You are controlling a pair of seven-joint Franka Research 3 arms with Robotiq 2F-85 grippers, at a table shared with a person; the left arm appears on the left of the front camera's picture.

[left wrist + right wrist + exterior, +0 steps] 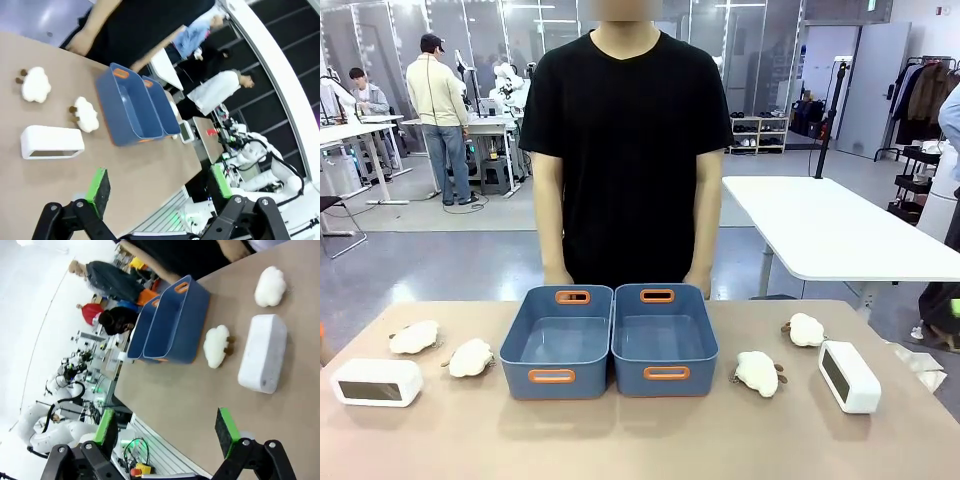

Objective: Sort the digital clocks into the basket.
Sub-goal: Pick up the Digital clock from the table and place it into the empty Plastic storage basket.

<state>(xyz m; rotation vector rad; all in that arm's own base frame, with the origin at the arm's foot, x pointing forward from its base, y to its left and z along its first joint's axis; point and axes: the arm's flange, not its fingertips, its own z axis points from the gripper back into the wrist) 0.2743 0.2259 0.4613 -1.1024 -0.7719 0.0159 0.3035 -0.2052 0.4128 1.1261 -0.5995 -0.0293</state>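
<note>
Nothing sorted yet: left basket (524, 332) and right basket (706, 335), side by side mid-counter (640, 440), both empty. Left digital clock (377, 382) and right digital clock (848, 376) sit at opposite counter ends, plush toys (470, 357) between. Left gripper (160, 183), right gripper (166, 426): fingers (99, 187) wide, holding nothing. Both clocks remain to move

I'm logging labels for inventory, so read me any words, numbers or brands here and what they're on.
None can be read.
Left digital clock: display blank, no digits.
Right digital clock: no digits visible.
Left basket, right basket: no labels.
Green ceiling sign: too small to read.
</note>
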